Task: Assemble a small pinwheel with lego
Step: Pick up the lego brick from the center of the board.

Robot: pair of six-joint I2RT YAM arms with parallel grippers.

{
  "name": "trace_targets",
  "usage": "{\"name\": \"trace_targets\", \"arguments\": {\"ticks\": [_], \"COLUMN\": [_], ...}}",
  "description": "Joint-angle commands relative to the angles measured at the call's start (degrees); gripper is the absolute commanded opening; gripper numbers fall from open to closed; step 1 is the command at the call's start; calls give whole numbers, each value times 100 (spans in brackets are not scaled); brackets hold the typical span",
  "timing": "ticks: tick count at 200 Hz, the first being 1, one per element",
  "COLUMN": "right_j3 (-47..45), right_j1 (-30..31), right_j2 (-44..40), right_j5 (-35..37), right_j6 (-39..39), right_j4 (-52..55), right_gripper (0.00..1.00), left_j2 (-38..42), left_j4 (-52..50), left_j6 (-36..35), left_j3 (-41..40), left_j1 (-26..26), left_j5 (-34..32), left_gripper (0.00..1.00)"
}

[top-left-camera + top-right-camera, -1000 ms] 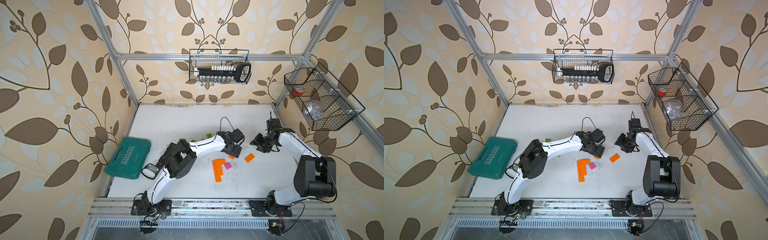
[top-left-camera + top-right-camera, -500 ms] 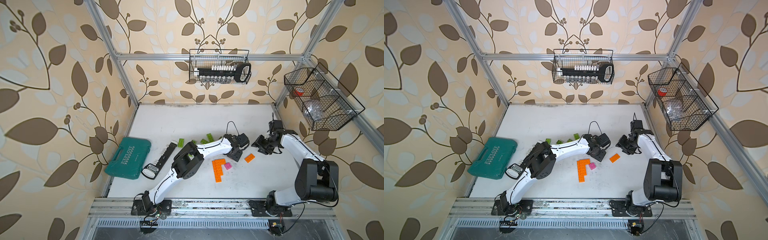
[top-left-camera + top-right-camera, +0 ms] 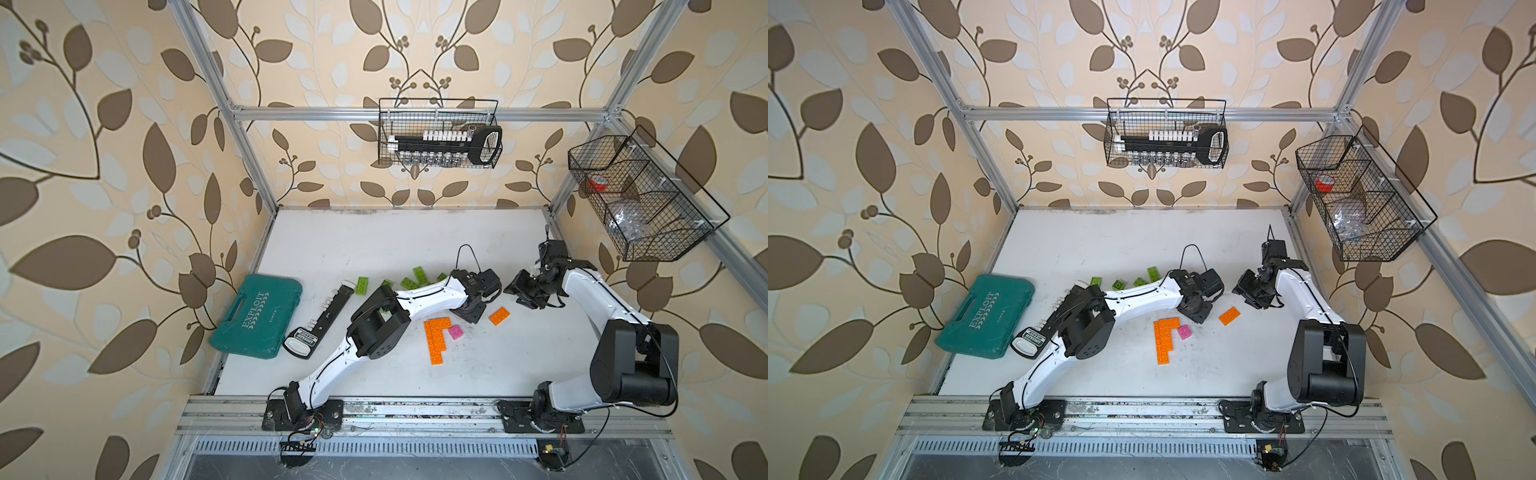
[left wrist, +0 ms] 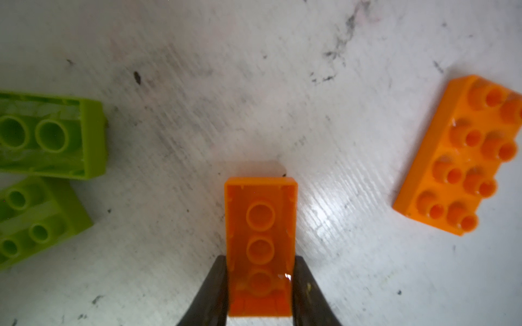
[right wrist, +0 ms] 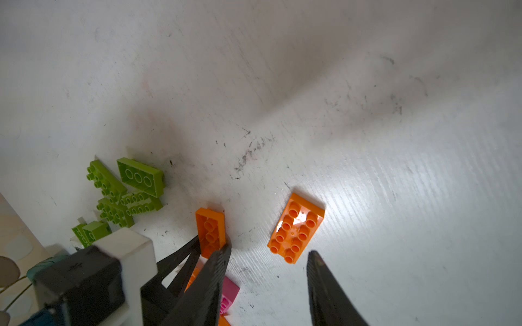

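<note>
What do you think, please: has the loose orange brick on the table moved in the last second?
No. The loose orange brick lies at the same spot and angle, with the same gap from the pink brick.

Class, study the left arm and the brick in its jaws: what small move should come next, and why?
Probably lift straight up a little. The left jaws are shut on the orange brick, hollow side toward the wrist camera, so it can likely be raised and carried to the L-shaped orange build.

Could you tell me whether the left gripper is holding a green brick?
No, the left gripper is shut on an orange brick, underside showing.
</note>
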State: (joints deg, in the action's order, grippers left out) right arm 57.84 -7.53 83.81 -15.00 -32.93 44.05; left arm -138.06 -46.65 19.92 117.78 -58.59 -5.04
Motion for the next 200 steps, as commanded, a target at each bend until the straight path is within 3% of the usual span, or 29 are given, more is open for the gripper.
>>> {"name": "trace_targets", "arguments": {"ticks": [1,13,32,63,87,114,159,200], "right_j3": [-52,-86,-187,-360,-195,-200,314,599], "right_j1": [-19,-16,-15,225,856,1388,1877,1937], "right_j2": [-283,-454,-808,-1241,-1445,-1492,-1195,-1028], "right_j5": [-9,-209,-815,-2204,-2424,-2919,-3529,-3655], "right_j6": [91,111,92,-305,-655,-1587,-2690,-3200], "right_j4": [41,-113,-569,-1853,-2566,-4168,-5834,-6316], "right_gripper": [45,45,49,61,69,76,79,77], "left_j2": [398,737,1579,2981,3849,4543,4963,5094], "left_j4": [-277,-211,272,1494,2557,4045,6073,6981], "left_j6": [24,134,352,885,1403,2247,3336,3680], "left_j3": [71,0,-774,-2017,-2941,-3771,-4223,-4252], "left_j1": [0,148,519,1458,2118,2640,2797,2788], "left_j5": [-208,-127,361,1909,3078,4192,5246,5638], "left_gripper": [28,27,26,24,23,19,16,14]}}
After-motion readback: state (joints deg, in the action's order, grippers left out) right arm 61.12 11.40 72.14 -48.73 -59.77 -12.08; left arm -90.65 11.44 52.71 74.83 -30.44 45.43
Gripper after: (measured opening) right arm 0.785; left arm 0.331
